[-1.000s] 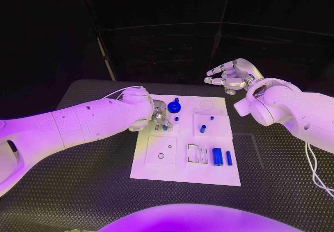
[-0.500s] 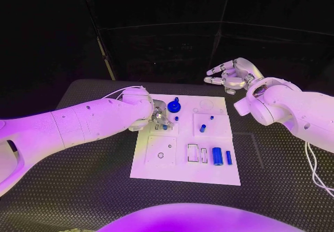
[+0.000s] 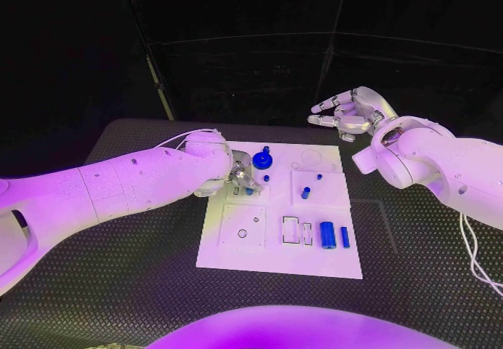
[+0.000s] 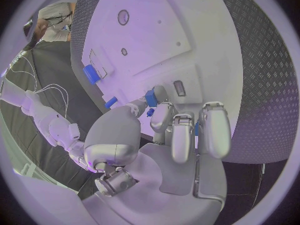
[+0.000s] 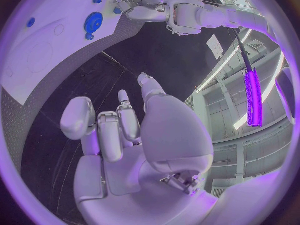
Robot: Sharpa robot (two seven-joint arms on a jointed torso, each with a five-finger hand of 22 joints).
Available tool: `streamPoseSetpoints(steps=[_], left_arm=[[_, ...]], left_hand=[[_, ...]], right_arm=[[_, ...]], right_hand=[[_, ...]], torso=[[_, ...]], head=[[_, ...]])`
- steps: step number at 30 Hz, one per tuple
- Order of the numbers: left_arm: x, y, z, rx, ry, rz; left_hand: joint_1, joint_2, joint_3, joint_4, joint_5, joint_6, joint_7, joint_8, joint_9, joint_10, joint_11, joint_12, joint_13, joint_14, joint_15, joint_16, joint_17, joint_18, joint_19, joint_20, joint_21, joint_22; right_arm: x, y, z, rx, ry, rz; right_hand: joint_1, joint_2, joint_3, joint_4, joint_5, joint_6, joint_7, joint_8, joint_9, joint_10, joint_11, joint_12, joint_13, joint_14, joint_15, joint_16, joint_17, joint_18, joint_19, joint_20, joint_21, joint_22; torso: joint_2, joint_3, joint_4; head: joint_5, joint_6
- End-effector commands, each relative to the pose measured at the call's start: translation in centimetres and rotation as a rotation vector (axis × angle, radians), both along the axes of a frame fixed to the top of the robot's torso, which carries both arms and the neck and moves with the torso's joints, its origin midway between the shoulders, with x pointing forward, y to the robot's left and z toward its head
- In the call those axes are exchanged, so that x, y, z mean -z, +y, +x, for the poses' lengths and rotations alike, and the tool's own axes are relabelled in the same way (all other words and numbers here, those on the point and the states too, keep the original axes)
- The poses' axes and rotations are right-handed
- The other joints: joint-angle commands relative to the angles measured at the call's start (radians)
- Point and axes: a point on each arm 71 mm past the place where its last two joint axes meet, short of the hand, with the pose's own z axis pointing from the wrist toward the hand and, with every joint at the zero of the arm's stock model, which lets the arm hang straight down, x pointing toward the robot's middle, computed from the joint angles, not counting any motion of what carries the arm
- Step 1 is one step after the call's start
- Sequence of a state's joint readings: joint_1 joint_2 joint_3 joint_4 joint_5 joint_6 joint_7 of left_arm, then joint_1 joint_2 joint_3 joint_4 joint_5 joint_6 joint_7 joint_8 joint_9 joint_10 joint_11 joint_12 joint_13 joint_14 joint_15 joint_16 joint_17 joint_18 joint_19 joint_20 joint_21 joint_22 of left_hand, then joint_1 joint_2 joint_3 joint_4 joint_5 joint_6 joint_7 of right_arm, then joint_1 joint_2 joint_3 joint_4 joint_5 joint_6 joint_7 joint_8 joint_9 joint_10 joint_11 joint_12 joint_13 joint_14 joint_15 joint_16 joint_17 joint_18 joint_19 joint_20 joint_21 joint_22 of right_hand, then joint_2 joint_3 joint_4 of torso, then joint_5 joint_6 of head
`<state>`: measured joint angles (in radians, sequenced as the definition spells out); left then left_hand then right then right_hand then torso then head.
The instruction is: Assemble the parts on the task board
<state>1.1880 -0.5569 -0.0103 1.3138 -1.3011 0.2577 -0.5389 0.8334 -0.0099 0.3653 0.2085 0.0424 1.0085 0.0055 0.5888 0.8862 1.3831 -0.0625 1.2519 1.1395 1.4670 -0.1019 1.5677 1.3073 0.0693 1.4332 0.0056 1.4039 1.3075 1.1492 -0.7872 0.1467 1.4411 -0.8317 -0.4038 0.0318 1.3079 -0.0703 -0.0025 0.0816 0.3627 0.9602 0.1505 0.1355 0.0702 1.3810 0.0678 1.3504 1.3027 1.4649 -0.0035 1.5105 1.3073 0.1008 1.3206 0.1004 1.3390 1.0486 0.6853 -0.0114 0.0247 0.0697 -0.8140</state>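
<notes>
The robot's left hand [image 3: 237, 179] stays low over the far-left part of the white task board [image 3: 241, 262], barely shifted over the last second, its fingers curled in around a small blue part [image 4: 151, 98] that the left wrist view shows pinched at the fingertips, just above the board's surface. The right hand [image 3: 344, 113] has held its place too, raised beyond the board's far right corner with its fingers loosely spread and nothing in them. With so little motion, the left hand appears to be in the fine part of a placement, seating or lining up its piece rather than fetching a new one, so the assembly looks to be under way but far from finished. On the board, a round blue knob-like part [image 3: 262, 161] sits near the far edge just beside the left hand, a short blue peg [image 3: 305, 193] stands in the middle square plate, and a blue cylinder [image 3: 327, 235] and a slimmer blue bar [image 3: 344, 237] lie side by side near the right edge. Next to them are two rectangular slots [image 3: 296, 231]; whether anything sits in them cannot be told. The near-left square plate [image 3: 243, 225] shows two round holes, one small and one larger.
</notes>
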Motion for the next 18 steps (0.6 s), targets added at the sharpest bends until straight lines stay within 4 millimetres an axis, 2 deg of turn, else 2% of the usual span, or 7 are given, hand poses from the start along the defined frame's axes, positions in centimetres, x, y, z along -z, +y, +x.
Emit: streamPoseSetpoints(steps=[1,18], left_arm=[[1.37,-0.02,-0.82,0.028,0.071,0.046],[1.37,0.39,-0.77,0.025,0.066,0.054]], left_hand=[[-0.011,-0.001,-0.012,0.003,0.005,0.007,-0.004,0.0,0.002,0.008,0.001,0.006,0.001,0.104,-0.008,0.003,0.263,-0.017,0.008,-0.002,0.006,0.062],[-0.01,0.001,-0.016,0.004,0.005,0.008,-0.004,0.001,0.003,0.009,0.0,0.006,0.002,0.104,-0.008,0.003,0.263,-0.018,0.011,-0.003,0.01,0.067]], right_arm=[[-0.17,0.12,-0.02,-0.008,-0.006,0.0],[-0.13,0.14,0.02,-0.009,-0.005,0.0]], right_hand=[[-0.003,0.001,-0.006,-0.002,-0.004,-0.003,-0.001,0.005,-0.001,-0.004,-0.004,-0.002,-0.001,0.075,-0.008,-0.003,0.12,-0.002,0.002,-0.006,-0.003,-0.001],[-0.005,0.002,-0.007,-0.001,-0.004,-0.003,-0.001,0.005,-0.001,-0.004,-0.004,-0.002,-0.001,0.075,-0.008,-0.003,0.121,-0.002,0.002,-0.005,-0.003,-0.001]], torso=[[0.0,0.0005,-0.001],[0.0,-0.0005,0.0005]], head=[[0.0,0.0],[0.001,0.0]])
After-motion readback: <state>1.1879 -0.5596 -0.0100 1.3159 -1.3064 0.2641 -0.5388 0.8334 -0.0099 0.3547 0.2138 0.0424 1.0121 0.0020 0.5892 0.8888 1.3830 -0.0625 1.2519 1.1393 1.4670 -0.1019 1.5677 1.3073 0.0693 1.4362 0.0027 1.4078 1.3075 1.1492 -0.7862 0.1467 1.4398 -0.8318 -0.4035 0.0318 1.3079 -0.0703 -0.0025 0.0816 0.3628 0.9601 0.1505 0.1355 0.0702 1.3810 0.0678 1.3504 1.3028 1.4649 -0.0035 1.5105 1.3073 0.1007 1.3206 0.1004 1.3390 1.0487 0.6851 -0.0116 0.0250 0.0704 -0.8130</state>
